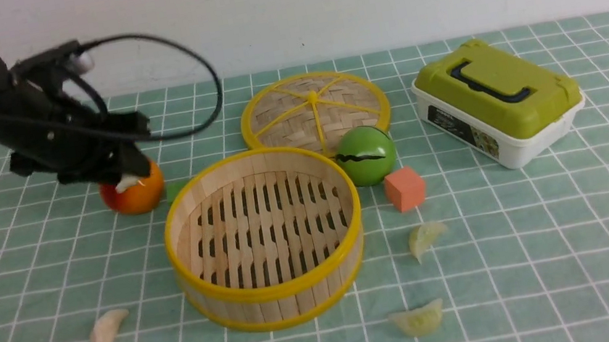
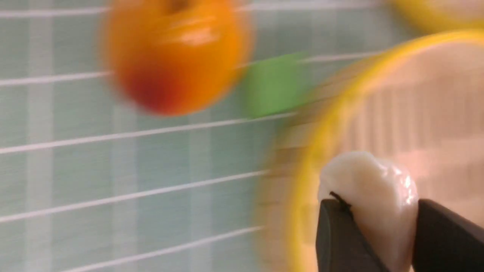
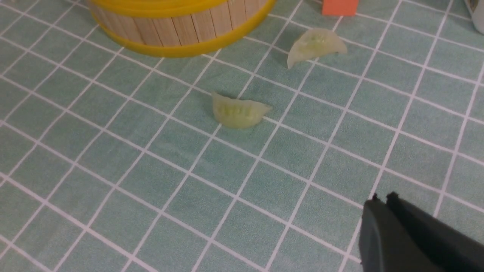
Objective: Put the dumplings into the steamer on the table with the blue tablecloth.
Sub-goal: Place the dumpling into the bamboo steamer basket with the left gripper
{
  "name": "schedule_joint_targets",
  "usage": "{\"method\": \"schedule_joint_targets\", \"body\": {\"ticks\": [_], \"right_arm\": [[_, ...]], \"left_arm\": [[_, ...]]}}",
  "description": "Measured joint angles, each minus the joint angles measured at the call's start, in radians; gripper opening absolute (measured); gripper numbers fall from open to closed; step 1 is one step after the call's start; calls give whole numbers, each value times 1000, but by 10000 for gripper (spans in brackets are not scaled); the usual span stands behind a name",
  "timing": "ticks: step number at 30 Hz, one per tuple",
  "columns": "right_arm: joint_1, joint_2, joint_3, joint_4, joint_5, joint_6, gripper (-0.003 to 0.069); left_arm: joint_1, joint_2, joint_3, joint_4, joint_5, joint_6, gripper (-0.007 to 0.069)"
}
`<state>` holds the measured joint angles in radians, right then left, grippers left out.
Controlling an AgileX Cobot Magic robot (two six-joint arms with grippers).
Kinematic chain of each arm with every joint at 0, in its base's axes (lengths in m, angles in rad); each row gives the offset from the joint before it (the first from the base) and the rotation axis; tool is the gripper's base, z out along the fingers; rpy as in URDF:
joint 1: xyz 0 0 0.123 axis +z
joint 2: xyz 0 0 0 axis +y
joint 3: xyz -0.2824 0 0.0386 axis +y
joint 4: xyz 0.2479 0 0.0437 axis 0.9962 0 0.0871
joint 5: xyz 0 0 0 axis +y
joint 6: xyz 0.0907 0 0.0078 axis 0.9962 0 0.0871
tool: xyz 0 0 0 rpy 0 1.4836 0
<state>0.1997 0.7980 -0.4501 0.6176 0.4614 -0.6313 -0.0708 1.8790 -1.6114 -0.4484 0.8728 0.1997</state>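
My left gripper (image 2: 378, 226) grasps a creamy white dumpling (image 2: 370, 196) above the desk (image 1: 488, 289).
I see its rounded, glossy end between the fingertips; the rest is hidden by them, and in the front view it shows only as a pale scrap before the orange fruit (image 1: 135, 188). A second white dumpling (image 1: 108, 334), curved and tapering, lies on the blue tablecloth (image 1: 4, 280) to the left of the steamer (image 1: 265, 234). Two translucent yellow-green dumplings (image 1: 420, 320) (image 1: 425, 238) lie to its right, flat crescents with pointed tips. My left arm is blurred, and the wrist view's fruit and steamer are smeared. My right gripper (image 3: 382, 204) is clenched, its lower part cut off by the frame.
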Motion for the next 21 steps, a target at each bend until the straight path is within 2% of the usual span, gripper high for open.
{"method": "schedule_joint_targets", "body": {"ticks": [2,5,9,14,18,19,21], "right_arm": [[0,0,0,1,0,0,12],[0,0,0,7,0,0,15],[0,0,0,8,0,0,20],[0,0,0,8,0,0,21],[0,0,0,8,2,0,21],[0,0,0,8,2,0,22],[0,0,0,8,2,0,23]], "left_arm": [[-48,-5,-3,-102,-1,30,230],[-130,40,-3,-134,-41,46,230],[-206,138,-2,-91,-136,52,230],[-225,222,2,-37,-208,2,237],[-224,229,2,-28,-227,-20,314],[-224,229,2,-28,-237,-22,366],[-224,229,2,-28,-243,-23,414]]}}
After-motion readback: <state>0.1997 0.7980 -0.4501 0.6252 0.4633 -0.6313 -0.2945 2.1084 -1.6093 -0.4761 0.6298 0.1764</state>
